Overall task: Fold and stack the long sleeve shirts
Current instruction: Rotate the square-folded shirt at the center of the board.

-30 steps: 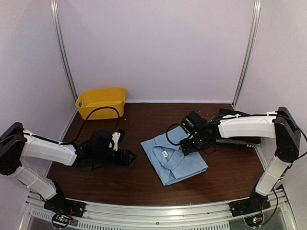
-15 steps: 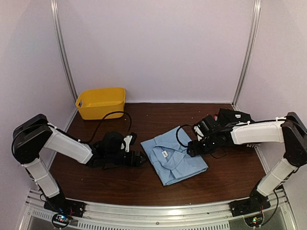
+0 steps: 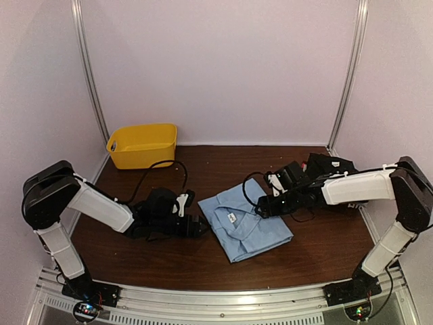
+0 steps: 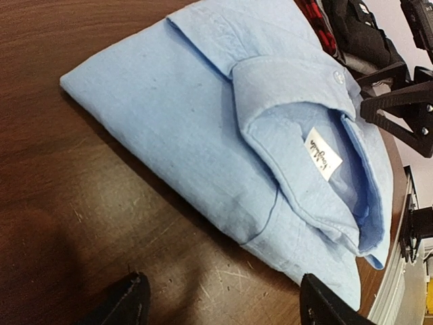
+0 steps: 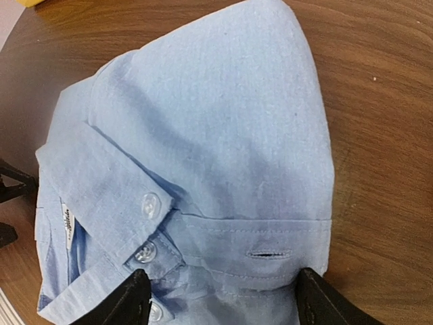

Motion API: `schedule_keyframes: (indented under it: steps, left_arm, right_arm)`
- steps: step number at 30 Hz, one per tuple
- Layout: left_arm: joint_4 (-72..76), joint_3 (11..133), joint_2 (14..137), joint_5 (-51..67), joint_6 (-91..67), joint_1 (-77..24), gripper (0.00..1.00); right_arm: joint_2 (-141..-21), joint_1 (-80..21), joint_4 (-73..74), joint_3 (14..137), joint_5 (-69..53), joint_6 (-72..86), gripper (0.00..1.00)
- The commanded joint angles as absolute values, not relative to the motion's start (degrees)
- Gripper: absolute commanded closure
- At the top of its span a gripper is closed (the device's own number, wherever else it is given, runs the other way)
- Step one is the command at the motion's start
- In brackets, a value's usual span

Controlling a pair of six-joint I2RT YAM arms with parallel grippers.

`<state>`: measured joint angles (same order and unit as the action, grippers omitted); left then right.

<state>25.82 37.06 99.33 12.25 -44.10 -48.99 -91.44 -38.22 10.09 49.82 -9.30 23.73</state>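
The light blue shirt point(image 3: 252, 235) lies folded on the brown table, collar and white label up. It fills the left wrist view point(image 4: 203, 115) and the right wrist view point(image 5: 216, 128). My left gripper point(image 3: 200, 225) is open and empty, low on the table at the shirt's left edge, its tips point(image 4: 223, 308) just short of the fold. My right gripper point(image 3: 261, 208) is open over the shirt's far right edge, its fingers point(image 5: 223, 301) straddling the buttoned placket. A dark pile of cloth point(image 3: 330, 166) lies back right; I cannot tell the black shirt in it. No pale grey shirt shows.
A yellow plastic bin point(image 3: 142, 144) stands at the back left corner. The dark pile, with a bit of red plaid point(image 4: 314, 13), lies behind the right arm. Walls close the table at the back and both sides. A metal rail runs along the near edge.
My left arm has stretched to the right, bringing its gripper up to the shirt's left edge. My right gripper drew back a little, then returned over the shirt's right edge.
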Motion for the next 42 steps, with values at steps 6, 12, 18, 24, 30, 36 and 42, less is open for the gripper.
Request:
schedule_keyframes:
  steps: [6,12,18,24,30,36,42]
  left_arm:
    - [28.57,38.40,101.49,12.58,-45.89,-49.30,0.23]
    - [28.25,38.65,101.59,12.71,-46.88,-49.26,0.22]
    - [24.08,40.20,101.34,10.90,-46.17,-49.20,0.23]
    - [18.42,43.38,101.98,9.23,-42.96,-47.78,0.22]
    - [12.74,49.92,105.13,10.51,-34.75,-45.24,0.23]
    - [7.72,60.14,110.36,11.86,-25.15,-43.13,0.22]
    - [6.35,63.86,109.61,11.54,-22.90,-40.50,0.21]
  right_arm:
    - [-93.26,-40.69,1.51,45.64,-15.76,24.98,0.27]
    - [-95.27,-45.15,1.63,45.05,-11.30,26.92,0.27]
    - [-94.64,-52.67,2.13,43.56,-4.42,33.97,0.26]
    - [-92.37,-62.45,2.76,42.34,3.76,43.97,0.25]
    - [-88.43,-69.89,0.80,41.83,5.71,47.85,0.22]
    - [-81.54,-71.46,2.15,40.01,6.79,46.03,0.20]
    - [-75.14,-66.72,11.66,42.34,10.46,40.94,0.15]
